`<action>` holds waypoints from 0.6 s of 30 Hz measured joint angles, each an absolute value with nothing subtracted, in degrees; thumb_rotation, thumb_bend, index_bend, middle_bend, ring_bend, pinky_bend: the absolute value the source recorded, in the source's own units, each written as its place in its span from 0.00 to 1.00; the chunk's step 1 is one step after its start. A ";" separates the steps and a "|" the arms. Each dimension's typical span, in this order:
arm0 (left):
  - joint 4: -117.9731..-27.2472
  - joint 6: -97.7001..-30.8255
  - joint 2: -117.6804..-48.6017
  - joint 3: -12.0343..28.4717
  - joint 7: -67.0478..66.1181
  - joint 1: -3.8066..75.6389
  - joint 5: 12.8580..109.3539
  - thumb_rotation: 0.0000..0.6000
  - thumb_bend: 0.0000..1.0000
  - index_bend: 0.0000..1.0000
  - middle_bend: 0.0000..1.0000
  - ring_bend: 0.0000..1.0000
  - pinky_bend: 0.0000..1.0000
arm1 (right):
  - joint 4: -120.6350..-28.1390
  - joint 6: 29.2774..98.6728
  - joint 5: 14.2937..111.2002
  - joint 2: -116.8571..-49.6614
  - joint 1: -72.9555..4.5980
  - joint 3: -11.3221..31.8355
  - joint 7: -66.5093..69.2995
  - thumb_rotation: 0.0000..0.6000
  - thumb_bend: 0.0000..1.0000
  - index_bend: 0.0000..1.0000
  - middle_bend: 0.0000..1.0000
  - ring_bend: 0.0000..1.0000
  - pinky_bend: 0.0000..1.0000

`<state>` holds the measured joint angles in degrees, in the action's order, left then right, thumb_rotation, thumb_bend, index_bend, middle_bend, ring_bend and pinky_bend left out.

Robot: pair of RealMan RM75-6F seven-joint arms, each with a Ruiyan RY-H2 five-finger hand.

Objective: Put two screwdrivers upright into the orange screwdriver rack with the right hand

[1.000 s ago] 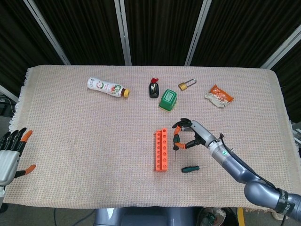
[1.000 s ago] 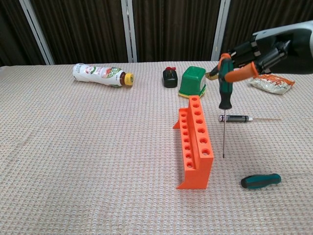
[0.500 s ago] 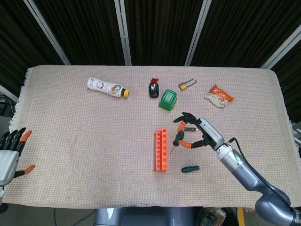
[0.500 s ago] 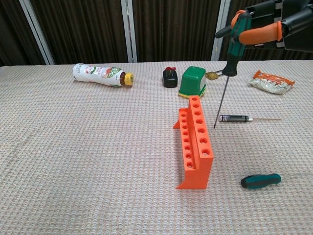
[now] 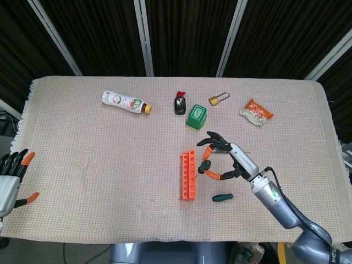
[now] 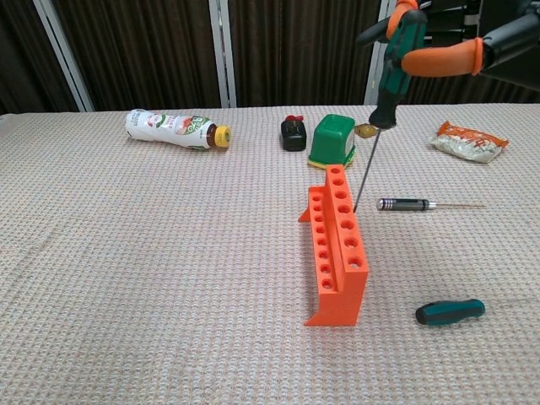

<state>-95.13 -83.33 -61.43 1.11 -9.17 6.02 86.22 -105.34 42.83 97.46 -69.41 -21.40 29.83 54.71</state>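
The orange screwdriver rack (image 5: 188, 176) lies mid-table, its holes (image 6: 337, 221) all showing empty. My right hand (image 5: 224, 160) pinches a green-handled screwdriver (image 6: 391, 61) upright and slightly tilted, handle up. Its thin shaft hangs down and the tip (image 6: 356, 208) hovers just off the rack's right edge, near the far holes. A short teal-and-black screwdriver (image 6: 450, 311) lies on the cloth right of the rack's near end. A slim black screwdriver (image 6: 407, 204) lies flat further back. My left hand (image 5: 12, 179) rests off the table's left edge, fingers apart, holding nothing.
Along the back lie a white bottle (image 5: 125, 102), a small black item (image 5: 179, 104), a green box (image 5: 196, 116), a brass padlock (image 5: 218, 99) and an orange snack packet (image 5: 256, 112). The green box (image 6: 332, 141) stands just behind the rack's far end.
My right hand has risen and shifted left with the green-handled screwdriver; its tip moved from beside the rack's middle, low down, to the right edge near the far holes. Left hand unchanged.
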 measured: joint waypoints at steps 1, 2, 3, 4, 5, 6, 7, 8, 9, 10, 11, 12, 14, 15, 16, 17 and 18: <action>-95.09 -83.30 -61.46 1.11 -9.09 6.04 86.21 1.00 0.09 0.05 0.00 0.00 0.00 | -105.11 43.27 97.42 -69.57 -22.07 28.95 53.57 1.00 0.45 0.63 0.25 0.02 0.00; -95.03 -83.28 -61.49 1.12 -9.03 6.04 86.18 1.00 0.09 0.04 0.00 0.00 0.00 | -104.94 43.58 97.31 -69.70 -22.56 28.34 52.61 1.00 0.45 0.63 0.25 0.02 0.00; -94.99 -83.29 -61.50 1.13 -8.98 6.03 86.13 1.00 0.09 0.04 0.00 0.00 0.00 | -104.78 43.89 97.13 -69.83 -23.06 27.73 51.60 1.00 0.45 0.63 0.25 0.02 0.00; -94.97 -83.33 -61.51 1.13 -8.92 6.00 86.12 1.00 0.09 0.04 0.00 0.00 0.00 | -104.60 44.29 96.74 -70.01 -23.75 26.91 50.25 1.00 0.45 0.63 0.25 0.02 0.00; -94.93 -83.37 -61.54 1.13 -8.89 5.97 86.10 1.00 0.09 0.04 0.00 0.00 0.00 | -104.48 44.58 96.30 -70.13 -24.30 26.32 49.28 1.00 0.45 0.63 0.25 0.02 0.00; -94.88 -83.39 -61.57 1.12 -8.86 5.94 86.08 1.00 0.09 0.04 0.00 0.00 0.00 | -104.37 44.89 95.76 -70.24 -24.82 25.78 48.40 1.00 0.45 0.63 0.25 0.02 0.00; -94.81 -83.39 -61.60 1.09 -8.79 5.90 86.06 1.00 0.09 0.04 0.00 0.00 0.00 | -104.25 45.28 94.93 -70.36 -25.43 25.20 47.37 1.00 0.45 0.63 0.25 0.02 0.00; -94.77 -83.37 -61.62 1.06 -8.75 5.88 86.02 1.00 0.09 0.04 0.00 0.00 0.00 | -104.17 45.58 94.31 -70.43 -25.85 24.82 46.64 1.00 0.45 0.63 0.25 0.02 0.00; -94.72 -83.34 -61.65 1.03 -8.71 5.85 85.97 1.00 0.09 0.04 0.00 0.00 0.00 | -104.14 45.86 93.70 -70.47 -26.24 24.47 46.04 1.00 0.45 0.63 0.25 0.02 0.00; -94.68 -83.32 -61.67 1.03 -8.69 5.83 85.88 1.00 0.09 0.04 0.00 0.00 0.00 | -104.15 46.20 92.92 -70.47 -26.73 24.03 45.47 1.00 0.45 0.63 0.25 0.02 0.00; -94.64 -83.29 -61.71 1.03 -8.65 5.81 85.80 1.00 0.09 0.04 0.00 0.00 0.00 | -104.17 46.42 92.40 -70.41 -27.12 23.68 45.06 1.00 0.45 0.63 0.25 0.02 0.00; -94.60 -83.23 -61.76 1.00 -8.57 5.78 85.74 1.00 0.09 0.04 0.00 0.00 0.00 | -104.22 46.64 91.93 -70.29 -27.52 23.32 44.70 1.00 0.45 0.63 0.25 0.02 0.00; -94.53 -83.13 -61.82 0.97 -8.54 5.80 85.71 1.00 0.09 0.04 0.00 0.00 0.00 | -104.47 47.02 90.99 -69.82 -28.33 22.51 44.23 1.00 0.45 0.63 0.25 0.02 0.00; -94.52 -83.09 -61.84 0.95 -8.52 5.81 85.71 1.00 0.09 0.04 0.00 0.00 0.00 | -104.62 47.13 90.75 -69.55 -28.60 22.16 44.12 1.00 0.45 0.63 0.25 0.02 0.00; -94.51 -83.07 -61.85 0.93 -8.52 5.81 85.73 1.00 0.09 0.04 0.00 0.00 0.00 | -104.80 47.28 90.49 -69.23 -28.87 21.78 43.98 1.00 0.45 0.63 0.25 0.02 0.00; -94.51 -83.05 -61.86 0.92 -8.51 5.82 85.74 1.00 0.09 0.04 0.00 0.00 0.00 | -104.89 47.37 90.40 -69.10 -28.99 21.60 43.88 1.00 0.45 0.63 0.25 0.02 0.00; -94.51 -82.99 -61.86 0.92 -8.47 5.85 85.75 1.00 0.09 0.04 0.00 0.00 0.00 | -104.94 47.45 90.35 -69.00 -29.12 21.38 43.75 1.00 0.45 0.63 0.25 0.02 0.00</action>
